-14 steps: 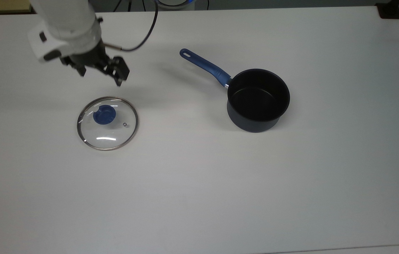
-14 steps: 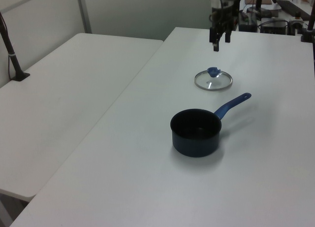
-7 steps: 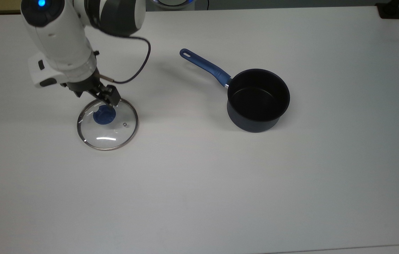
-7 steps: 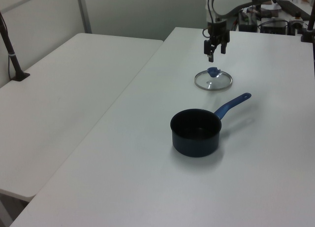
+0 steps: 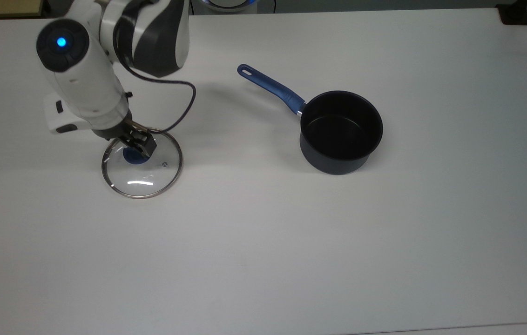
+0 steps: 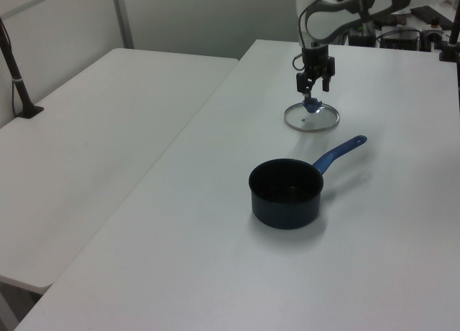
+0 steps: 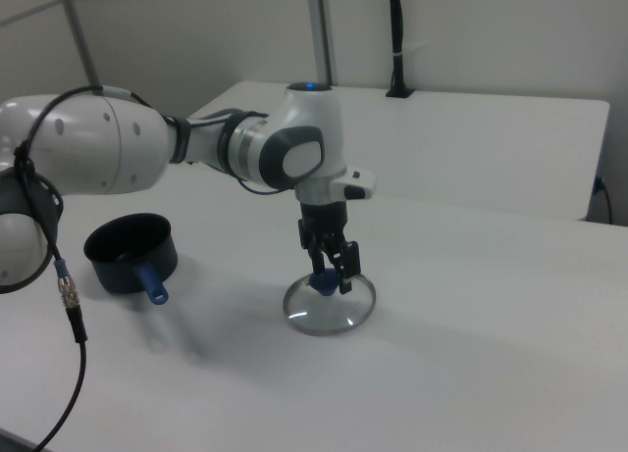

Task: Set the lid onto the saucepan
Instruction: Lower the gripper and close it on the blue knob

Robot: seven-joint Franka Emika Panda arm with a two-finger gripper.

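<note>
Surface: white tabletop (image 5: 263, 242), with a second white table (image 6: 93, 130) alongside it in the left view and pale partition walls behind.
Lid: round clear glass lid with a thin metal rim and a blue centre knob (image 5: 142, 163) (image 6: 311, 117) (image 7: 330, 305), lying flat on the tabletop directly beneath the jaws.
Knob: blue knob (image 5: 132, 156) (image 7: 320, 281), sitting between the fingertips in the right view.
Gripper: black two-finger gripper (image 5: 138, 143) (image 6: 313, 90) (image 7: 331, 276) on the white arm, pointing straight down over the knob.
Jaws: parted, one finger on each side of the knob; not yet closed on it as far as the right view shows.
Saucepan: small deep dark navy saucepan with a black inside and a long blue handle (image 5: 340, 131) (image 6: 286, 192) (image 7: 131, 253), upright and empty, well apart from the jaws toward the top view's right.
Step in hand: seating the fingers around the knob, judged from their height.
Doing it well: go low enough that the pads meet the knob's waist rather than its top edge, keep the knob centred between them, then close firmly, since a glass disc held off-centre would likely tilt on lifting.
Risk: pressing down onto the glass.
</note>
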